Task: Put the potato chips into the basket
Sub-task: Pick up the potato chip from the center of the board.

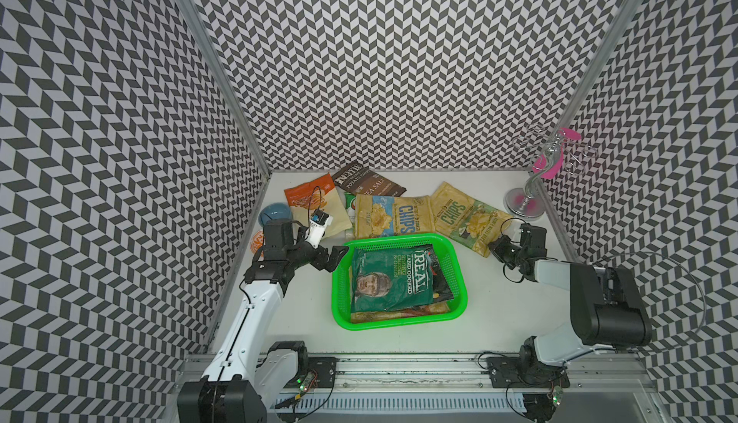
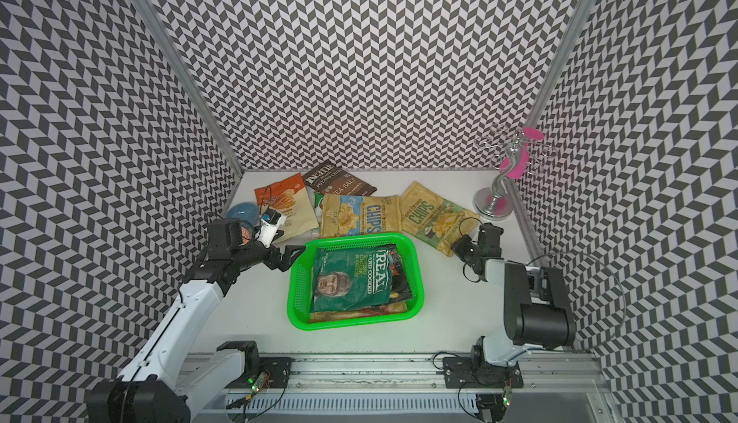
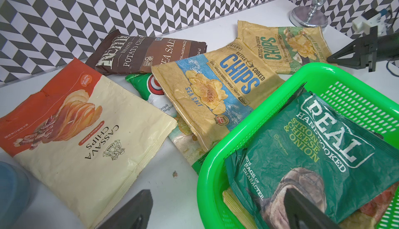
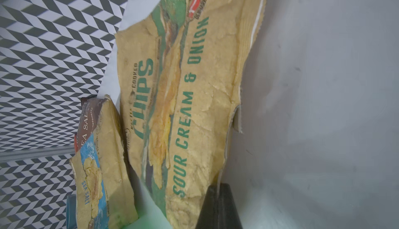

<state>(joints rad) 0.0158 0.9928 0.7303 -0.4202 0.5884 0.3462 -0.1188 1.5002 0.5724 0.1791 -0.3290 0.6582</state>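
Pinching near corner of sour cream bag (image 1: 463, 217) with right end effector (image 1: 496, 250), clenched on the crinkled edge as far as the right wrist view shows. Otherwise lying flat on desk (image 1: 499, 313), long axis running from the grip away toward the back wall and leftward, so whole bag stretched out beyond the fingers. Basket (image 1: 399, 322) to the left of the grip and a bit nearer the robot base, far right corner just beside the bag's near edge, long axis roughly left-to-right. Judging coming move as lift, then swing left and back toward base so bag trails in over the right rim. Possible trouble: far end catching the rim or flopping outside, thin corner grip slipping. Right arm clearly nearer this bag. Across the basket at its far left corner: left end effector (image 1: 337, 255), released, fingers spread, gripping nothing. In basket already: REAL bag (image 1: 389, 281) on top, black-red bag (image 1: 437, 267) partly hidden beneath. On desk behind basket: sea salt CHIPS bag (image 1: 393, 215) up against far rim, overlapping green-white bag (image 3: 151, 87); brown bag (image 1: 367, 183) by back wall; cassava bag (image 3: 86, 130) on the left side. Not task items: blue bowl (image 1: 273, 213), orange bowl (image 1: 256, 241), chrome stand (image 1: 523, 201).
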